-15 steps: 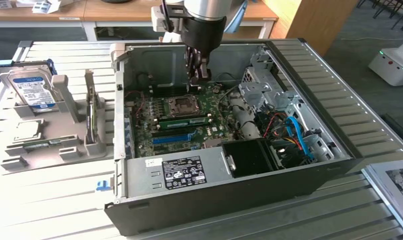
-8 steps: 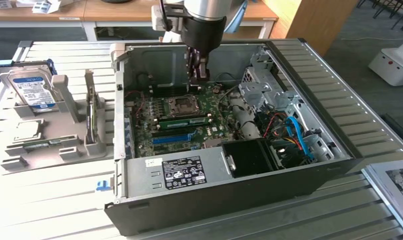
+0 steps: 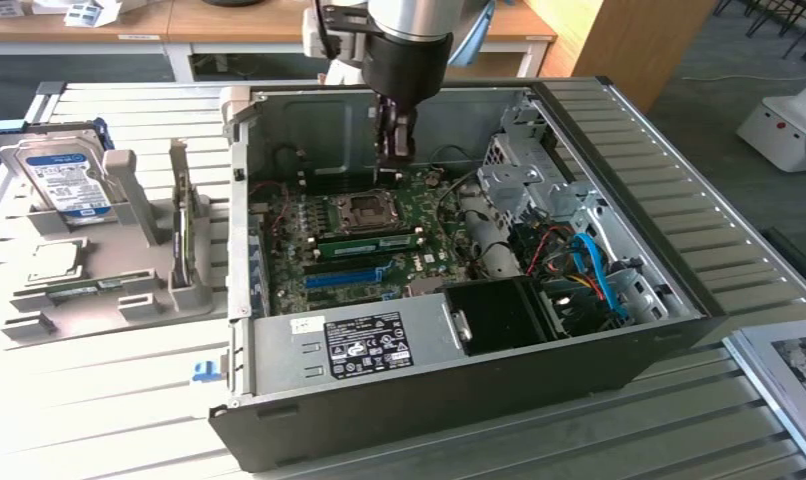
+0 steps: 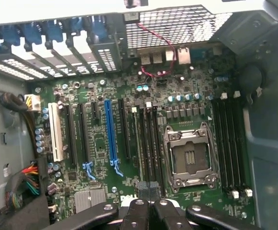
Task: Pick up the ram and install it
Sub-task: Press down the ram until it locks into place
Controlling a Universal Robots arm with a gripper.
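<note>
Ram [image 3: 371, 243] seated in motherboard [image 3: 363, 250] — end effector [image 3: 398, 150] closed above.

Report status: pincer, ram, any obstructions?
Pincer shut, above motherboard. Ram sits in slot between CPU socket and blue slot. Red cable by rear wall, off the slots.

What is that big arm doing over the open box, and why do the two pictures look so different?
That is a robot arm reaching into an open computer case on a slatted table. One camera stands off to the side. The other rides on the arm's wrist and looks at the green motherboard. The dark tips there are its end effector, shut, with nothing in it that I can see. A long green ram stick sits in the motherboard. Beside the case, a grey rack holds a hard drive.
</note>
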